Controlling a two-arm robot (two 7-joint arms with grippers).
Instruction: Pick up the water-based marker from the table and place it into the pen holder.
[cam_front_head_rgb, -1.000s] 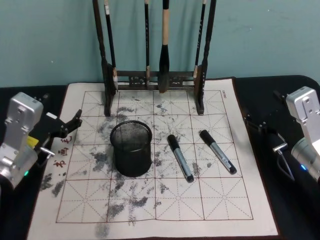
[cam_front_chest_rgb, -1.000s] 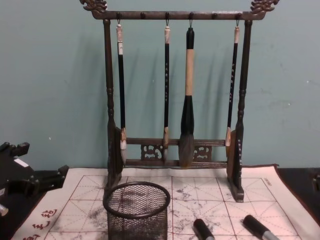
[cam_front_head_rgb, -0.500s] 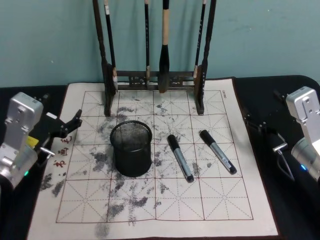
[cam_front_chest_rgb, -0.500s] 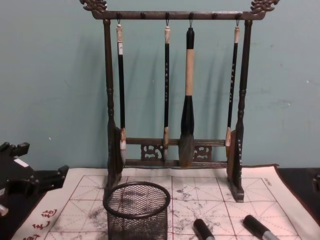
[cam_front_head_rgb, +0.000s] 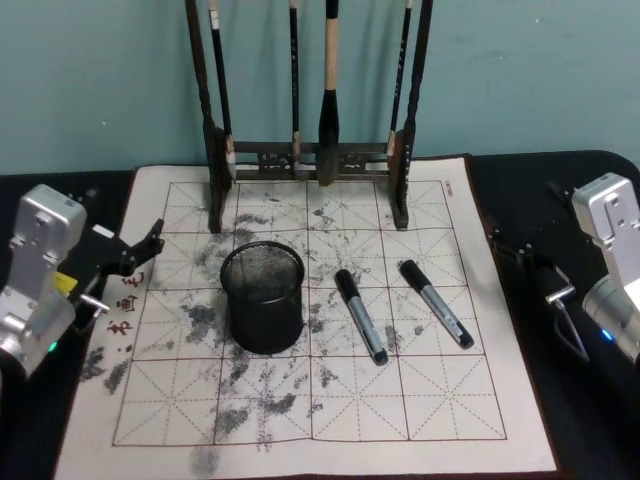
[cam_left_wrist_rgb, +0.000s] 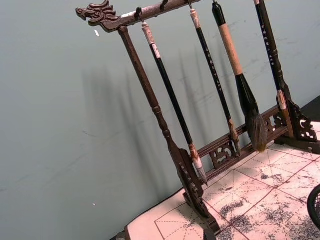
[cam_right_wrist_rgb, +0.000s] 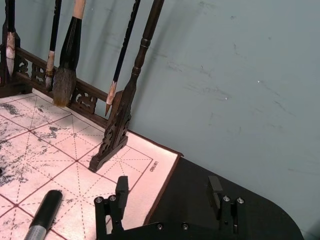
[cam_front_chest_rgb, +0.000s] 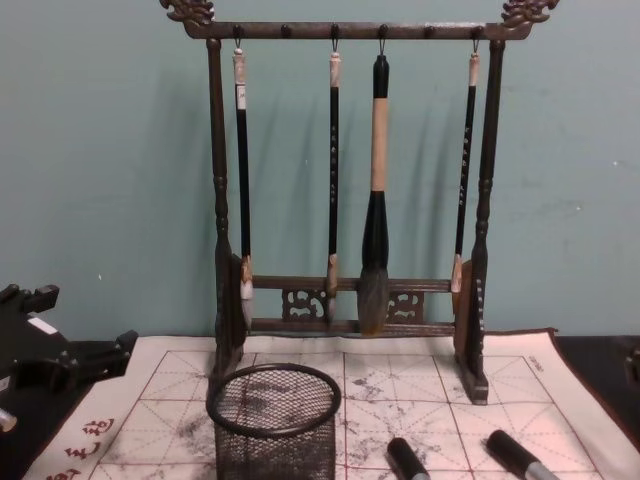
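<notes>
Marker (cam_front_head_rgb: 360, 316): black cap, grey barrel.

Head camera looks down on the cream red-gridded mat (cam_front_head_rgb: 440, 400). Chest camera faces the tall dark wooden brush rack (cam_front_chest_rgb: 350, 30) from low; both wrist cameras share it

The dark counter (cam_front_head_rgb: 512, 182) carries an ink-stained cream mat (cam_front_head_rgb: 360, 402); a brush rack (cam_front_head_rgb: 310, 156), mesh cup (cam_front_head_rgb: 263, 302) and two markers (cam_front_head_rgb: 360, 316) rest on it.

A scuffed teal wall (cam_front_chest_rgb: 100, 150) spans ten to two o'clock. At twelve, a dark wooden brush rack (cam_front_chest_rgb: 217, 200) casts soft shadows on it.
</notes>
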